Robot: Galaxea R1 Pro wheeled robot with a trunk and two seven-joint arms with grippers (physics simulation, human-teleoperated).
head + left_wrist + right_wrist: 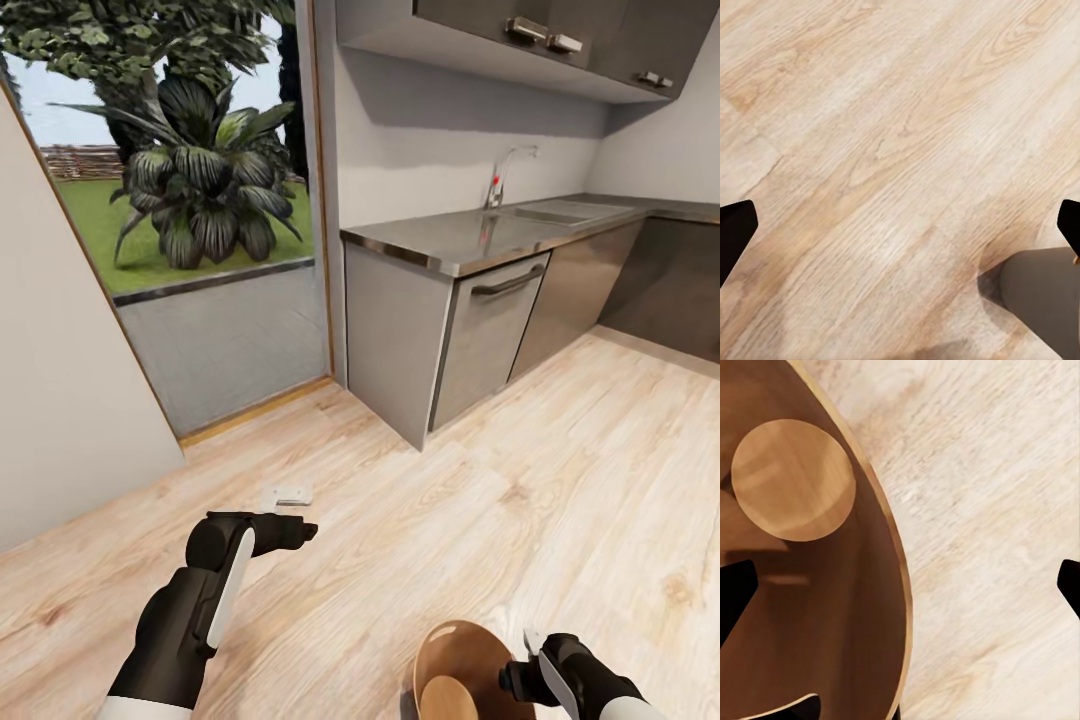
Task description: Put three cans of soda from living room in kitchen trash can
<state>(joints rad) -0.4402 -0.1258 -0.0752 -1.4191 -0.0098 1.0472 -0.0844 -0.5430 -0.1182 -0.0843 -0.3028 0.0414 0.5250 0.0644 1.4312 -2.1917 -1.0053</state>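
Light wood floor [560, 470], steel counter [480, 235], doorway [190, 250]

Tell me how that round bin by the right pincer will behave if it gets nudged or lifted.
The bin looks empty in the right wrist view, so probably light and easy to slide on the smooth wood floor. Its thin rim suggests a stiff shell. It narrows to a small base, so a push near the rim may tip it.

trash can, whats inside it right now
The trash can shows a tan wood-like inside wall and round bottom, with no soda cans on the visible part. The right gripper and the picture's edge hide the rest.
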